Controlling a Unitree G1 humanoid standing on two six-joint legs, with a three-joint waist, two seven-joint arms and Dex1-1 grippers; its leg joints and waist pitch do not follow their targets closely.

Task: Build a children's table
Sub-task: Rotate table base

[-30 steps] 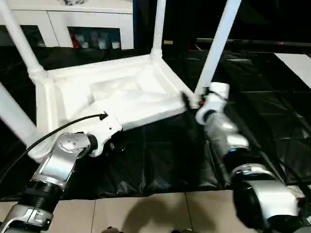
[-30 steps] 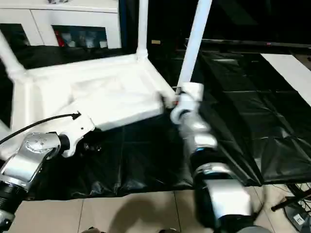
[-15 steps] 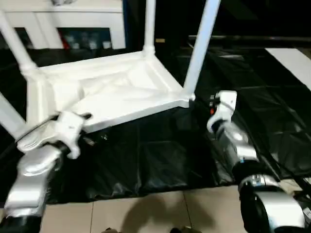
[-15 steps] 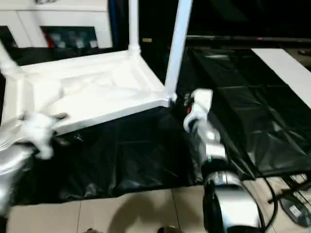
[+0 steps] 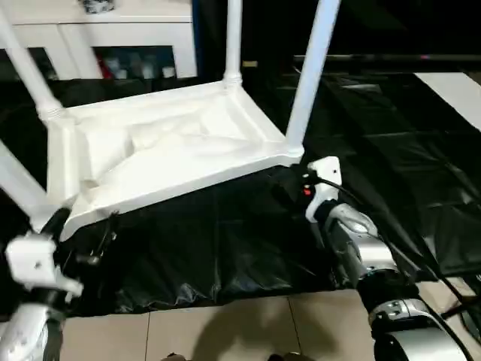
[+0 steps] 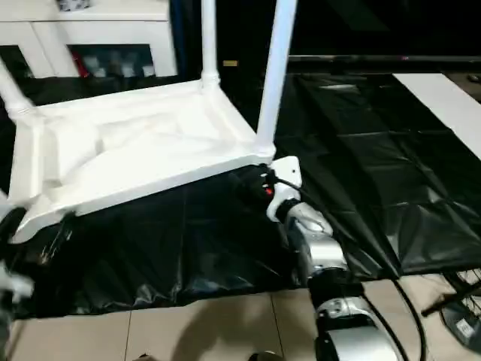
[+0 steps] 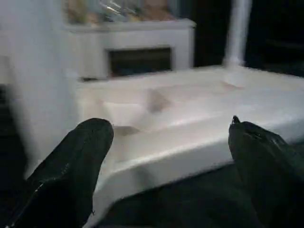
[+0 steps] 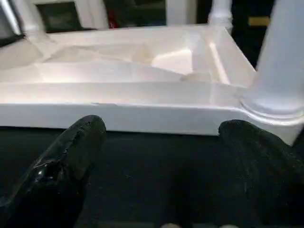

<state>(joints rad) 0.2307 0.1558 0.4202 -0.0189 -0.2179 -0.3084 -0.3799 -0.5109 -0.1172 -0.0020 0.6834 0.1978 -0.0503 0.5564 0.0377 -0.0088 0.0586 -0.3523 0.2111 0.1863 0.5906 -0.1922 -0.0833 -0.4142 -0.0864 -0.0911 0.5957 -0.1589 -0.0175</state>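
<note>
The children's table (image 5: 173, 150) is seen upside down on the black cover (image 5: 248, 241), legs up, just ahead of both claws. The left gripper (image 7: 166, 156) and right gripper (image 8: 156, 156) are spread wide, with nothing held. If the near edge is caught while reaching in, the table could be tipped or pushed away.
</note>
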